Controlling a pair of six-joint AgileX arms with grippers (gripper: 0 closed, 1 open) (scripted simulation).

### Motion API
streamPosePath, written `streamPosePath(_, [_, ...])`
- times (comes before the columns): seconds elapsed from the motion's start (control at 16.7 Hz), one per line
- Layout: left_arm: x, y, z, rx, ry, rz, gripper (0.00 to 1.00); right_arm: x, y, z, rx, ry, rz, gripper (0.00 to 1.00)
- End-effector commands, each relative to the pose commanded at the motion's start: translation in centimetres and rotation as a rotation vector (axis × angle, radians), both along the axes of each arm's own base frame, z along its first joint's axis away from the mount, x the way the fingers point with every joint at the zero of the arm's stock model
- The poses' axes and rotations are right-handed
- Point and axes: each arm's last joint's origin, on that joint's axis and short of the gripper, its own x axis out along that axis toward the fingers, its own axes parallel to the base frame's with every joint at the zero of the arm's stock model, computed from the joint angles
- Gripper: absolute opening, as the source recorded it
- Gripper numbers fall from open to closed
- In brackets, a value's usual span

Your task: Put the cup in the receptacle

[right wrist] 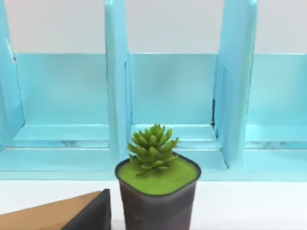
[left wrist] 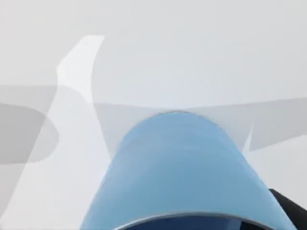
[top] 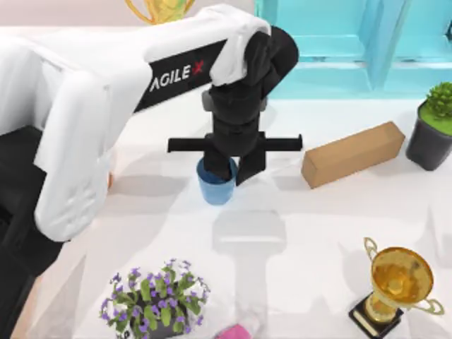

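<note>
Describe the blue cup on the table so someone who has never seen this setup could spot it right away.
Start from the big white left arm reaching in from the top view's left; its black left gripper hangs over the middle of the white table. Right at the fingers sits the cup, a small plain blue tumbler without a handle. Unlike the gold trophy and the brown box nearby, it is the only blue item on the tabletop.

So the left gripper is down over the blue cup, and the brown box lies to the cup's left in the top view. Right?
Not quite. The left gripper is down over the cup, but the box lies to the cup's right, as the top view shows, between the cup and the potted succulent.
</note>
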Motion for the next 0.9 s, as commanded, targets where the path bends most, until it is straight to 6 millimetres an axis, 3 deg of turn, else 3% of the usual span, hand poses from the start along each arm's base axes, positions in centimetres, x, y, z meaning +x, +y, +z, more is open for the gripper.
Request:
streamPosePath(0.3, [0.1, 0.1, 0.1, -0.001, -0.001, 0.000, 0.00, 0.0, 0.0, 0.0, 0.000, 0.000, 0.000, 1.00])
streamPosePath(0.48, [1.4, 2.1, 2.4, -0.026, -0.042, -0.015, 0.00, 0.0, 0.0, 0.0, 0.000, 0.000, 0.000, 1.00])
streamPosePath(0.66, [3.8, 7.9, 6.9, -0.041, -0.125, -0.038, 0.00, 0.0, 0.0, 0.0, 0.000, 0.000, 0.000, 1.00])
streamPosePath(0.78, [4.7, 13.4, 10.2, -0.029, -0.178, -0.066, 0.00, 0.0, 0.0, 0.0, 0.000, 0.000, 0.000, 1.00])
streamPosePath(0.9, [4.4, 19.2, 13.4, -0.006, -0.222, -0.072, 0.00, 0.0, 0.0, 0.0, 0.000, 0.000, 0.000, 1.00])
